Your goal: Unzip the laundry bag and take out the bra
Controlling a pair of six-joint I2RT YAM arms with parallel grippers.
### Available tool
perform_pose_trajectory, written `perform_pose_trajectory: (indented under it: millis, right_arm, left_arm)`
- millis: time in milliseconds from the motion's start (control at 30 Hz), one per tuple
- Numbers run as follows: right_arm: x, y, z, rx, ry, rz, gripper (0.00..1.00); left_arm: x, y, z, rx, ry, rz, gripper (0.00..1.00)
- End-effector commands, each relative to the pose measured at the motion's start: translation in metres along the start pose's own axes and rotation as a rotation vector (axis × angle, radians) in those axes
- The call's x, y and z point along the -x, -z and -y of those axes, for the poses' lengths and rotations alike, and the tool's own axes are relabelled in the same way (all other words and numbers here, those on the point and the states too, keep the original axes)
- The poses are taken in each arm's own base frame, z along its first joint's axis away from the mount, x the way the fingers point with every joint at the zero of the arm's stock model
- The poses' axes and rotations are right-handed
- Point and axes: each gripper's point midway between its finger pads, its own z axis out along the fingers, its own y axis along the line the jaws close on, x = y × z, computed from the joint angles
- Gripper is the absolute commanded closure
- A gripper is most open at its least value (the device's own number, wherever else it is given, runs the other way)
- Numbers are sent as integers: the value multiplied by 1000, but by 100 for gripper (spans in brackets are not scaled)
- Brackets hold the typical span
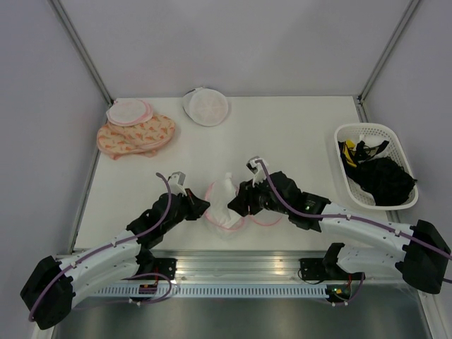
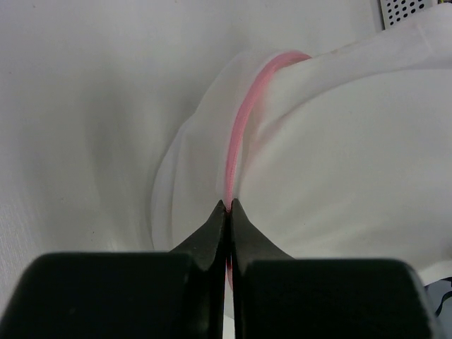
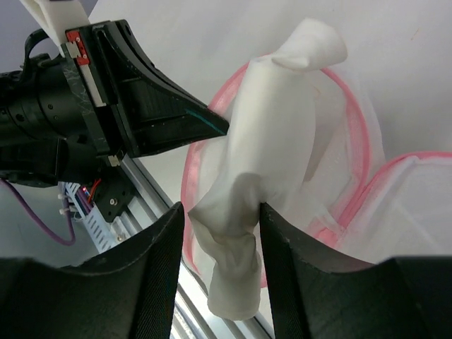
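- Bag (image 1: 224, 223), where?
- Near centre of table (image 1: 296, 134), between the two grippers. Unzipped, both mesh halves lying open side by side, pink rim (image 3: 357, 120) showing round each.
- Bra (image 1: 227, 187)?
- White, twisted into a lump, standing up out of the left half. Its low end hangs over the near rim in the right wrist view.
- Left gripper (image 2: 227, 205)?
- Pressed together, pinching the pink rim on the bag's left side. Tips meet right on the rim, white mesh bunched to either side of them.
- Right gripper (image 3: 219, 208)?
- Fingers spread, with the bra's narrow part between them. Cloth touches one finger; a thin gap shows at the other. Not clamped, as far as I can see.
- Are the grippers apart?
- Yes, close though. The left tip points at the rim just beside the bra, with the bag between the two.
- Further out?
- Far centre, a plain round white case (image 1: 205, 106). Far left, a pink-edged case (image 1: 128, 111) sitting on orange cloth (image 1: 138, 135).
- Right side?
- A white basket (image 1: 367, 131) with dark clothes (image 1: 385, 180) and something yellow in it, well apart from the bag.
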Motion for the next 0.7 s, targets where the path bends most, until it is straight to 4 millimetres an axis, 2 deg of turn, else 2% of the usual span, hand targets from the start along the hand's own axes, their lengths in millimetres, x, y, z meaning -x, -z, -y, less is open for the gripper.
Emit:
perform_pose_trajectory:
  millis: [0, 67, 100, 167, 267, 367, 433, 467, 500, 533, 567, 600, 667]
  right_arm:
    - [31, -5, -6, -17, 40, 74, 48]
    - [24, -10, 2, -58, 41, 45, 58]
    - [22, -17, 12, -106, 38, 38, 68]
    - [18, -23, 19, -141, 36, 14, 100]
    - [18, -25, 14, -117, 39, 11, 100]
    - [40, -10, 11, -134, 42, 96, 100]
    - [67, 11, 8, -160, 50, 186, 100]
    - [82, 21, 17, -227, 45, 249, 100]
    - [100, 40, 14, -244, 40, 311, 100]
    - [111, 50, 17, -269, 47, 348, 100]
    - [122, 63, 31, -359, 40, 394, 100]
    - [142, 81, 33, -401, 23, 456, 100]
    - [152, 100, 54, -536, 8, 483, 100]
  left_arm:
    - [20, -1, 23, -69, -11, 60, 98]
    - [20, -1, 24, -77, -6, 59, 98]
    - [19, -1, 24, -77, -3, 57, 98]
    - [19, -2, 25, -80, 0, 54, 98]
    - [17, -1, 24, -77, 2, 48, 98]
    - [15, -1, 20, -67, 7, 48, 98]
    - [14, -1, 19, -67, 11, 46, 98]
    - [13, -1, 17, -62, 10, 44, 98]
    - [12, -1, 16, -60, 10, 44, 98]
    - [11, -2, 15, -55, 13, 38, 98]
    - [10, -2, 15, -54, 14, 37, 98]
    - [10, -2, 15, -55, 14, 36, 98]
    - [10, -2, 15, -56, 17, 35, 98]
